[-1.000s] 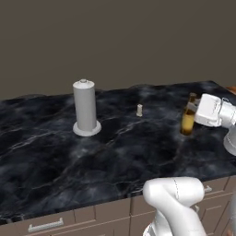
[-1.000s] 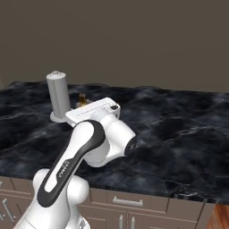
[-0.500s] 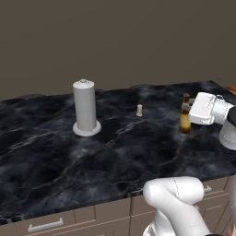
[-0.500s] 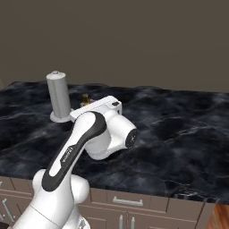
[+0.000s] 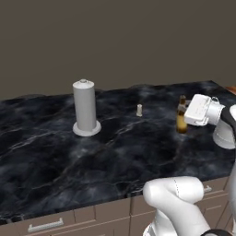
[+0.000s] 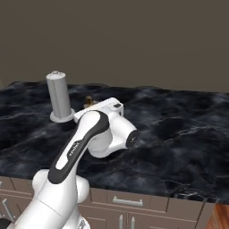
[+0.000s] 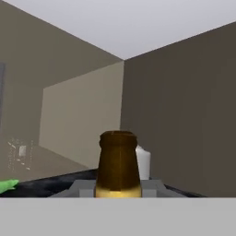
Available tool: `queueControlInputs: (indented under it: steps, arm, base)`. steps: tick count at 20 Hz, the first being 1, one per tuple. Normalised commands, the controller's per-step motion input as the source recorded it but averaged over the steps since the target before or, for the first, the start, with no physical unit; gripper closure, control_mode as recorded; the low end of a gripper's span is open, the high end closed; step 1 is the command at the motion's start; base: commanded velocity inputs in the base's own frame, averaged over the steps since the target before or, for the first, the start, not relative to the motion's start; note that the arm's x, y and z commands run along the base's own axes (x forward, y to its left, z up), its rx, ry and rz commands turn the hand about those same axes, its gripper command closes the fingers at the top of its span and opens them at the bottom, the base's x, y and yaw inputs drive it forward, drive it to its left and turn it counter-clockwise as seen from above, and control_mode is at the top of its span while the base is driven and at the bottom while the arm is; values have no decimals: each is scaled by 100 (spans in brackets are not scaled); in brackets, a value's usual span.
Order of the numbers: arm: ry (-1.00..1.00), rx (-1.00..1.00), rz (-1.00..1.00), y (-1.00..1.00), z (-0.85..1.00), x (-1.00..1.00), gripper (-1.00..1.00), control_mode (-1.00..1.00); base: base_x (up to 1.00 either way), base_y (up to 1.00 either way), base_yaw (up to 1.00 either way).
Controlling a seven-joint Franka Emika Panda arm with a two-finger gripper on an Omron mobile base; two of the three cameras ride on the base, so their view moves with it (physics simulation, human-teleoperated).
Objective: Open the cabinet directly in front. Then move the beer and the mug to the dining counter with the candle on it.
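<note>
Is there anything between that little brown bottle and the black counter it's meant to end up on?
Nothing visible. The fingers grip the beer, which is upright low over the dining counter. The candle and the tall grey cylinder stand apart, off to its side.

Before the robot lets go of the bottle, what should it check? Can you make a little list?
1. Is the hand shut on the beer? Ok: in the hand view the fingers sit on both sides of the bottle.
2. Is the bottle upright? Ok, it stands straight in the left base view.
3. Is it over the dining counter? Ok, black marble lies below it.
4. Is this the counter with the candle? Ok.
5. Is the bottom touching the counter? Cannot tell.
6. Is the tall grey cylinder out of the way? Ok, it stands well to the side.
</note>
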Motion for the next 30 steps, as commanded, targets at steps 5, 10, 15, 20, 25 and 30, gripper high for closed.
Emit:
queueControlInputs:
  steps: [5, 10, 15, 20, 25, 30]
  arm:
    - [0, 0, -5, 3, -18, 25, 100, -100]
    - [0, 0, -5, 11, -16, 27, 100, -100]
    - [0, 0, -5, 11, -12, 28, 100, -100]
    - [0, 0, -2, 1, -12, 28, 100, -100]
    - [0, 0, 0, 0, -10, 32, 100, -100]
    - [0, 0, 0, 0, -12, 29, 100, -100]
  base:
    - [0, 0, 0]
    - [0, 0, 0]
    - [0, 0, 0]
    - [0, 0, 0]
    - [0, 0, 0]
    - [0, 0, 0]
